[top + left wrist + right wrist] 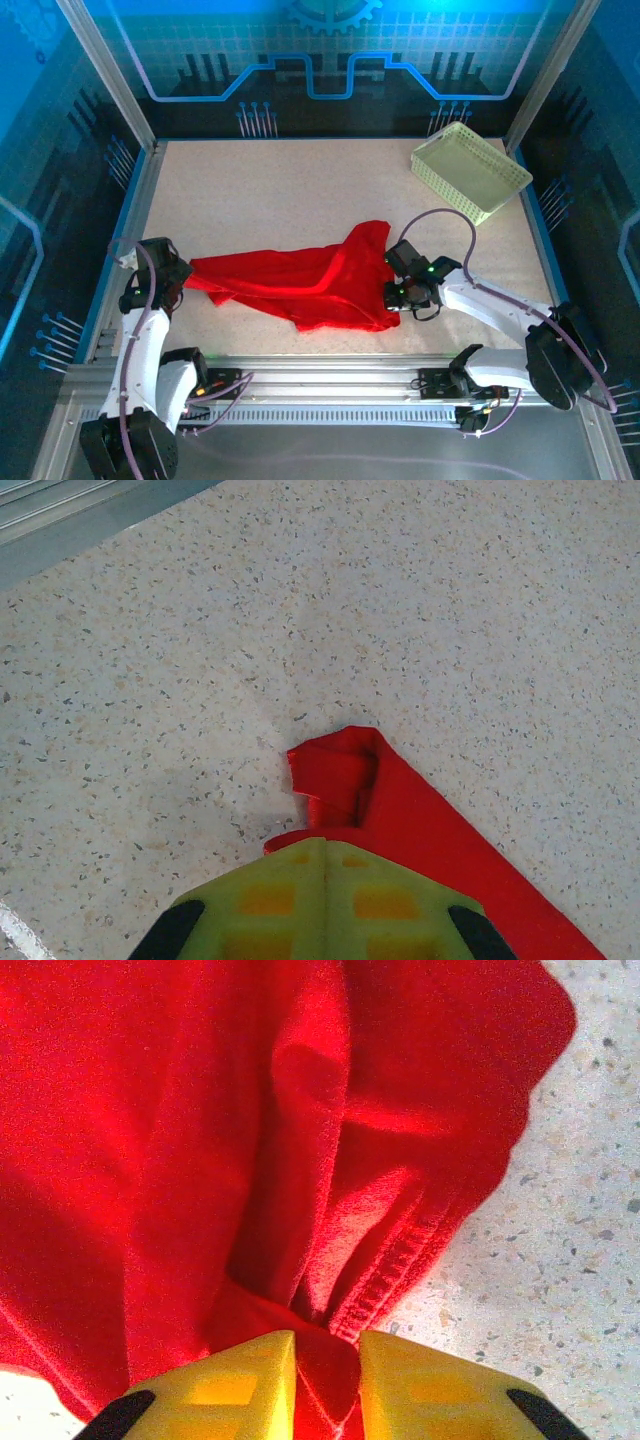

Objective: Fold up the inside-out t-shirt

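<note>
Red t-shirt [300,282] lies crumpled across the lower middle of the top view on the speckled table [250,190]. It is drawn out in a long band from the lower left toward the centre right, where it widens and rises to a peak. The left gripper [183,278] sits at its narrow left end and the right gripper [390,292] at its wide right edge, so the cloth spans between the two. In the left wrist view the left gripper [325,848] comes in from the bottom edge with its jaws pressed together and no gap between them. A folded corner of the t-shirt [345,775] comes out right at the tips and stands up a little off the table [200,630], while a flat strip of cloth runs off to the lower right, so the corner looks pinched. In the right wrist view the right gripper [325,1360] enters from the bottom edge with its two yellow fingers [240,1380] nearly together, a gathered fold of the t-shirt [200,1110] squeezed in the narrow gap between them. A stitched hem runs up from the tips toward the right, and bare table [580,1260] shows along the right side. A pale green lattice basket [470,170] sits in the upper right of the top view, set at an angle to the table's edges, well apart from the t-shirt and both grippers.
</note>
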Controlling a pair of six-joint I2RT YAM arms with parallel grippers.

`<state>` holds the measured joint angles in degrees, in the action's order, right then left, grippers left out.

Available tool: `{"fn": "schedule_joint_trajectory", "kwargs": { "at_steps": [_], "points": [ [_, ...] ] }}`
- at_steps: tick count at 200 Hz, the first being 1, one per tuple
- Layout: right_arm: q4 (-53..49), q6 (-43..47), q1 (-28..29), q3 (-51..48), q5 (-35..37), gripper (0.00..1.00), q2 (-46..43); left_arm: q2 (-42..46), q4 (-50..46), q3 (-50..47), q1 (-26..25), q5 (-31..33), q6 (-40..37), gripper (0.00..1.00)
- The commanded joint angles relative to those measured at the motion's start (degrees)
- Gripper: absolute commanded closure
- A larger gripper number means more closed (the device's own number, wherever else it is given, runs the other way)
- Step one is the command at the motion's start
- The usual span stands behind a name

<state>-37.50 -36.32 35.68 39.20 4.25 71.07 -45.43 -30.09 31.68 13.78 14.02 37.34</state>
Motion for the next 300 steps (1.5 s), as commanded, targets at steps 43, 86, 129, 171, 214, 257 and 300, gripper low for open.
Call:
{"fn": "schedule_joint_trajectory", "kwargs": {
  "at_steps": [43,86,129,171,214,257,300],
  "points": [
    [-4.75,0.81,0.71,2.16,3.69,0.95,-2.68,-0.23,0.58,0.11,0.85,-1.01,-0.85,1.0],
    [-14.34,2.73,-3.76,10.55,8.3,1.0,-11.05,-0.63,0.46,2.75,1.16,-2.05,-0.41,1.0],
    [-18.53,6.59,-20.18,25.61,1.19,1.0,-19.32,-0.06,1.68,9.56,2.69,-5.45,1.05,1.0],
    [-18.97,6.22,-32.2,45.21,-7.72,1.0,-16.04,1.55,2.0,21.43,3.21,-7.82,1.69,1.0],
    [-18.58,3.7,-36.12,66.65,-13.18,1.0,-10.69,0.87,4.22,34.6,3.45,-15.4,1.75,1.0],
    [-20.03,3.62,-36.29,88.22,-13.97,1.0,-3.44,-1.84,5.22,47.23,3.44,-24.34,2.84,1.0],
    [-21.13,4.51,-36.28,89.66,-12.96,1.0,-0.71,-1.47,2.51,46.22,3.45,-21.31,-0.2,1.0]
  ]
}}
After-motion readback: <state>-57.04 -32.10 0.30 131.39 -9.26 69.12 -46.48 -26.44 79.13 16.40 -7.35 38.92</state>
